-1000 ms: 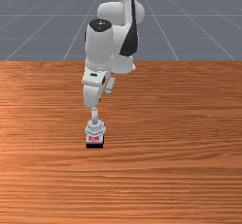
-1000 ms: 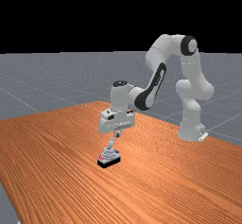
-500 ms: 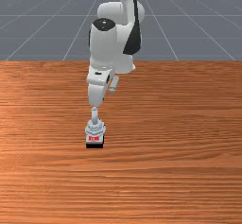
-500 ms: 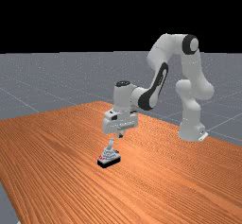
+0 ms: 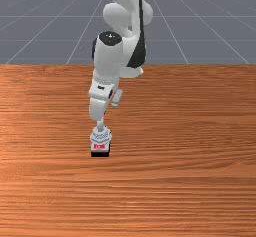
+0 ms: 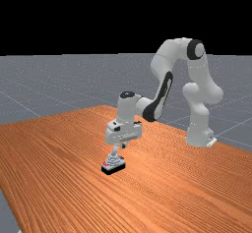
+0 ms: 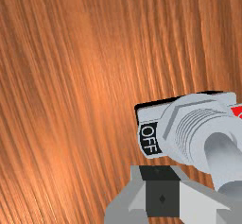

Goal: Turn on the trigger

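Claw [image 7: 162,173] narrow, its fingers together on nothing, near the lever [image 7: 221,148], OFF label [image 7: 149,140] side; switch [image 6: 113,165] on the worktop [image 5: 175,186]. Too high or off-centre a push likely skims past, leaving it unthrown.

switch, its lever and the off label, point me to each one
switch [image 5: 100,154]: front view, on the front of its black base
lever [image 6: 115,150]: far view, on the upper part of its stem
off label [image 7: 150,139]: wrist view, around the middle of the label
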### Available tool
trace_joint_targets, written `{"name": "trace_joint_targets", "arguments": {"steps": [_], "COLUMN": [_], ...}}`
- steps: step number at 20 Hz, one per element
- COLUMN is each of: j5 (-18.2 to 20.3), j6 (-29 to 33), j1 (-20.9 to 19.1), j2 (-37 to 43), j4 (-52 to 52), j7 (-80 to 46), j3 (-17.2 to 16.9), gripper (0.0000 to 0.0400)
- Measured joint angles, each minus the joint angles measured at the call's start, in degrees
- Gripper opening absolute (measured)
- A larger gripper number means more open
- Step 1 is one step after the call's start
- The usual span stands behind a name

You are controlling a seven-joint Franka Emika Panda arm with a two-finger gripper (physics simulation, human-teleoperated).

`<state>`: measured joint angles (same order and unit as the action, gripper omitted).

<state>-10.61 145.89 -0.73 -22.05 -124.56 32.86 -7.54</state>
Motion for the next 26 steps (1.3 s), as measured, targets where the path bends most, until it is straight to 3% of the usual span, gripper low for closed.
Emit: {"name": "trace_joint_targets", "arguments": {"steps": [1, 2, 3, 4, 5, 6, 7, 9, 10, 11, 14, 15, 16, 18, 19, 23, 26], "j5": [5.8, 6.9, -2.5, -3.3, -0.6, -1.1, 4.6, 5.6, 5.7, 5.4, 6.2, 6.2, 5.7, 5.3, 5.3, 5.1, 2.9], "j6": [-6.8, -1.0, -0.8, -1.0, -0.4, -0.6, -1.1, -3.4, -4.3, 3.3, 3.1, 0.8, -5.2, -4.3, -12.2, -4.4, -3.5], "j1": [-3.5, -3.3, 0.5, 0.8, -0.6, -0.3, -2.8, -2.5, -3.0, -4.5, -4.8, -4.6, -4.9, -4.9, -3.9, -4.1, -2.6], "j2": [-1.6, -0.3, -0.6, -0.6, -0.3, -0.6, -0.8, -2.2, -3.0, -2.7, -6.1, -7.2, -8.6, -7.7, -8.9, -4.8, -4.4], "j4": [4.0, 0.9, 0.8, 0.8, 0.6, 1.0, 1.7, 5.3, 7.5, 5.6, 10.9, 13.2, 16.9, 15.3, 18.6, 10.7, 9.6], "j7": [6.6, 2.6, -1.7, -2.4, 0.3, -0.3, 2.9, -0.5, -0.5, 4.0, 4.0, 4.0, 6.4, 7.5, 4.5, 4.2, 1.6], "j3": [3.0, 2.2, -1.9, -2.3, -0.8, -1.1, 1.4, 0.7, 0.6, 1.4, 1.9, 1.9, 2.3, 2.6, 1.7, 1.5, 0.3], "gripper": [0.0, 0.0, 0.0, 0.0, 0.0, 0.0, 0.0, 0.0, 0.0, 0.0, 0.0, 0.0, 0.0, 0.0, 0.0, 0.0, 0.0]}}
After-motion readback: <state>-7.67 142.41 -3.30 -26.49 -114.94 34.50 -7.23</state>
